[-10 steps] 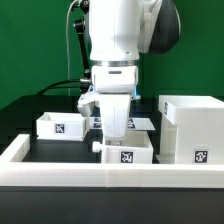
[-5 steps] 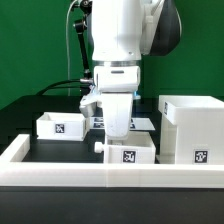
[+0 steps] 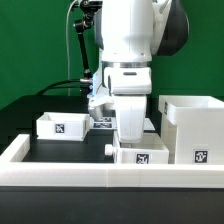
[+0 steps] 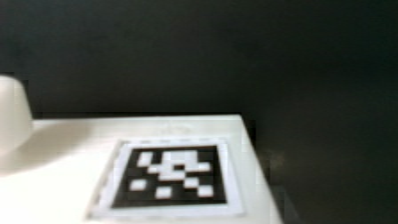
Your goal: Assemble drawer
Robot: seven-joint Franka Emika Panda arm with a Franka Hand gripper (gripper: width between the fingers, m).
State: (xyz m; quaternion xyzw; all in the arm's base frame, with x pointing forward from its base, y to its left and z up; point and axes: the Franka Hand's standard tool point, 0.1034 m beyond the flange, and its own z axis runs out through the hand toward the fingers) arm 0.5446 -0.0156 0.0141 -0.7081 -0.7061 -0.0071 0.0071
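Note:
My gripper [image 3: 131, 133] reaches down from the white arm into a small open-top white box [image 3: 141, 155] with a tag on its front, and is shut on its wall. This box stands just beside the large cube-shaped housing [image 3: 195, 128] at the exterior view's right. A second small open-top box [image 3: 58, 125] with a tag stands apart at the exterior view's left. The wrist view shows a white surface with a black-and-white tag [image 4: 175, 176] on the black table; my fingers do not show there.
A low white border wall [image 3: 90, 180] runs along the front and the exterior view's left side. The marker board [image 3: 101, 122] lies flat behind the gripper. A black cable hangs behind the arm.
My gripper has moved toward the exterior view's right with the small box in it, bringing the box close to the housing. The other box has not moved.

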